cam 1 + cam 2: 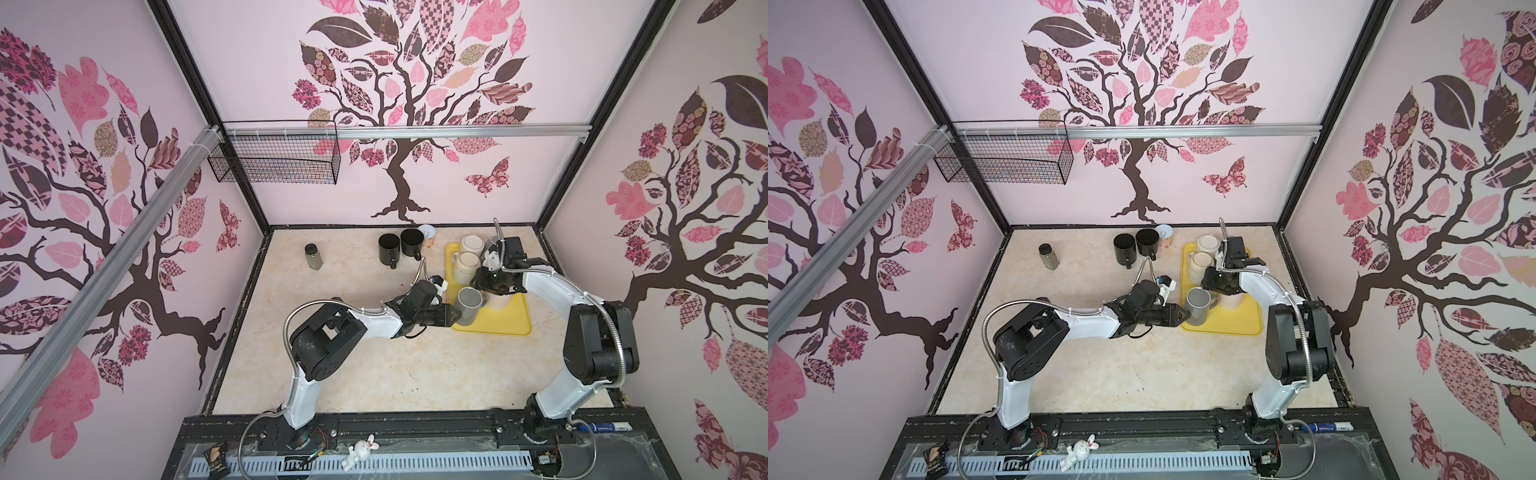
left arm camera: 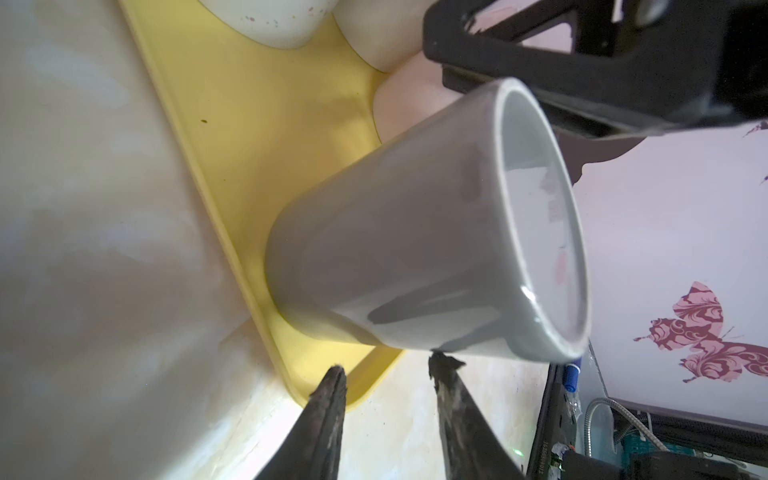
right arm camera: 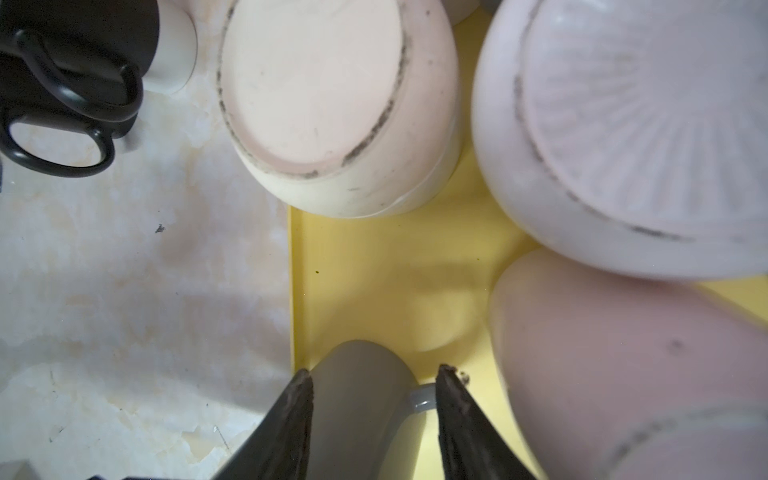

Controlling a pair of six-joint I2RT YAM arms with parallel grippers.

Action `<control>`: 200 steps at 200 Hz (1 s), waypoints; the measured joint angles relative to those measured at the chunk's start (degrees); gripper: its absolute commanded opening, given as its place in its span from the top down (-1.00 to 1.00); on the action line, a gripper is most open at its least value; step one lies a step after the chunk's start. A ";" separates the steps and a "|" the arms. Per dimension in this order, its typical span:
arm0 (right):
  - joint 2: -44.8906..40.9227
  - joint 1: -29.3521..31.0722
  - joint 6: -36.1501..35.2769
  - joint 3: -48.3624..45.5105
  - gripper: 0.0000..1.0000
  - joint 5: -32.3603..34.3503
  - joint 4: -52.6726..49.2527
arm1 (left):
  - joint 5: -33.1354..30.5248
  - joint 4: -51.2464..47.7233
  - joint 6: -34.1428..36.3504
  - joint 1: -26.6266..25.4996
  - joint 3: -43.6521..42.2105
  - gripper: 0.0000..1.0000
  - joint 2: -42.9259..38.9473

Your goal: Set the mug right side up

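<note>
A grey mug [image 1: 468, 306] [image 1: 1198, 307] stands on the yellow tray [image 1: 507, 322] near its front left corner, rimmed wide end up and handle to the right. My right gripper [image 1: 482, 291] hangs over it, open. In the right wrist view its fingers straddle the mug [image 3: 357, 399], with a gap on the handle [image 3: 419, 401] side. My left gripper [image 1: 456, 316] [image 2: 388, 365] is open at the mug's left side, turned sideways. One of its fingertips [image 2: 444, 363] touches the mug's wall [image 2: 395, 257] near the rim, and nothing lies between its fingers.
Two cream mugs [image 1: 465, 266] [image 1: 472, 245] stand upside down on the tray's far part, and a pink mug [image 1: 498, 303] stands under the right arm. Two black mugs [image 1: 389, 248] [image 1: 411, 242], a small cup [image 1: 428, 235] and a jar [image 1: 313, 257] stand at the back. A wire basket [image 1: 274, 158] hangs on the wall.
</note>
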 measured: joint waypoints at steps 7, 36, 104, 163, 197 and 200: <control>0.00 0.00 -0.11 -0.33 0.03 0.28 -0.17 | -0.37 -0.28 0.24 -0.83 -0.50 0.24 -0.85; 0.00 -0.11 -0.37 -1.46 0.16 1.16 -0.70 | -1.14 -0.79 1.14 -5.29 -1.03 0.24 -3.19; -2.54 -0.31 -0.94 -5.79 0.38 1.07 -0.85 | -0.63 0.87 -0.57 -4.72 -0.83 0.25 -1.92; -7.72 -0.46 0.17 -11.28 0.41 -1.84 1.68 | -0.04 -2.34 -0.09 0.26 1.05 0.25 -1.25; -10.64 -1.14 1.33 -14.38 0.48 -1.90 4.07 | 0.68 -5.29 0.70 1.07 4.79 0.25 0.83; -10.86 -1.18 1.51 -14.56 0.48 -1.90 4.22 | 0.74 -5.53 0.79 1.09 5.14 0.25 0.98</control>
